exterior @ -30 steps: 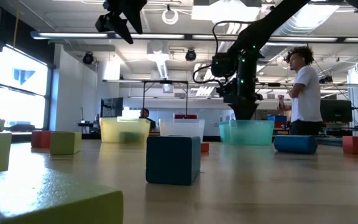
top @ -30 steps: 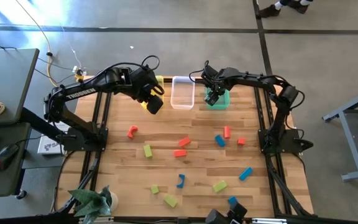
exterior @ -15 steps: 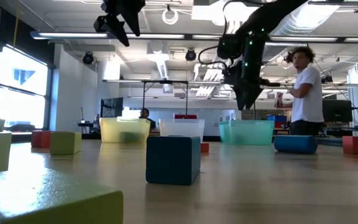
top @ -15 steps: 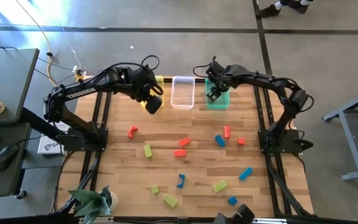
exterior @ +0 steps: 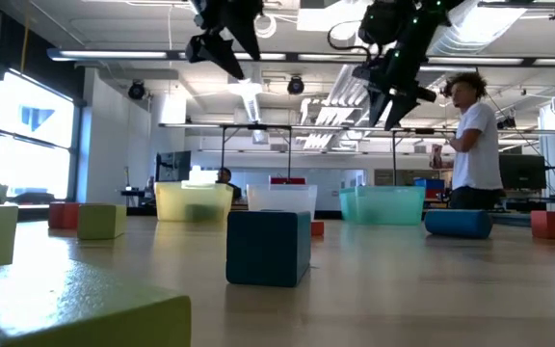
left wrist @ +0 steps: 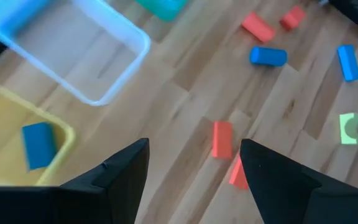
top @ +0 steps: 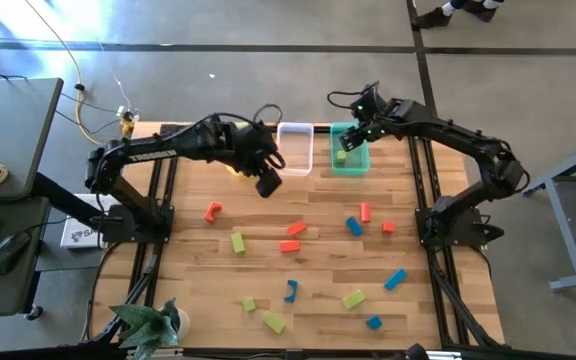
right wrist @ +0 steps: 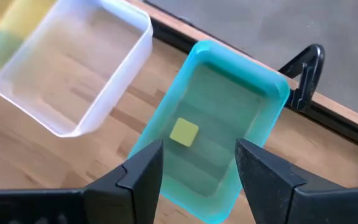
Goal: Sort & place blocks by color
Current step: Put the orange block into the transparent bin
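Both grippers hang open and empty above the table's far part. My left gripper (top: 268,184) (left wrist: 194,180) is over bare wood just in front of the yellow bin (left wrist: 17,134), where a blue block (left wrist: 39,144) lies. My right gripper (top: 355,133) (right wrist: 199,180) hovers high over the teal bin (right wrist: 253,87), which holds a yellow-green block (right wrist: 183,132) (top: 341,156). Between the two stands the clear bin (top: 295,148). Several blocks lie loose on the table: red ones (top: 288,246) (left wrist: 221,138), blue ones (top: 395,279) and yellow-green ones (top: 238,242).
A potted plant (top: 148,322) stands at the near left corner. A person (exterior: 470,145) stands in the room beyond the table. A black clamp (right wrist: 306,71) sits on the far edge behind the teal bin. Bare wood lies between the bins and the scattered blocks.
My right gripper has risen from the teal bin, drawing toward the far edge and rolling at the wrist; the yellow-green block now shows lying in the bin. My left gripper has left the yellow bin, moving toward the table's right and a little toward the near edge.
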### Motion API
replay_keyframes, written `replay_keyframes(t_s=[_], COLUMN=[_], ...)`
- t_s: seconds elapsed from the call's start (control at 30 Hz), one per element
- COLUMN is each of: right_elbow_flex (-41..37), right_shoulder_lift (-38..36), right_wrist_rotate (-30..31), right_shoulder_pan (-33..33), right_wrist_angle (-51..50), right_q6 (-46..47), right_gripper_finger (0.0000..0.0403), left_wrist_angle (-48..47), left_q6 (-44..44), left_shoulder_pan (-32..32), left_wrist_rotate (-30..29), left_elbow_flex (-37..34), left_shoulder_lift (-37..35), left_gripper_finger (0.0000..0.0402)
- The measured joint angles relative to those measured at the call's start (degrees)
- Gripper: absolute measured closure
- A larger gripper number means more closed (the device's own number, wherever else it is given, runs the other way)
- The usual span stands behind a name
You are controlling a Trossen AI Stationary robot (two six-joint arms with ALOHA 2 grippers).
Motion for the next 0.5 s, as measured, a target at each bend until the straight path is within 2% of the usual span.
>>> replay_keyframes(t_s=[0.17,0.5], right_elbow_flex=[0.0,0.0], right_shoulder_lift=[-1.82,-2.14], right_wrist_rotate=[0.42,0.2], right_shoulder_pan=[0.0,0.0], right_wrist_angle=[0.01,-0.03], right_q6=[1.4,5.09], right_gripper_finger=[0.0215,0.0215], left_wrist_angle=[4.17,6.5], left_q6=[0.02,0.0], left_shoulder_pan=[-3.09,-8.12], left_wrist_rotate=[-0.17,-0.55], left_elbow_flex=[0.0,0.0], left_shoulder_lift=[4.46,13.35], left_gripper_finger=[0.016,0.0161])
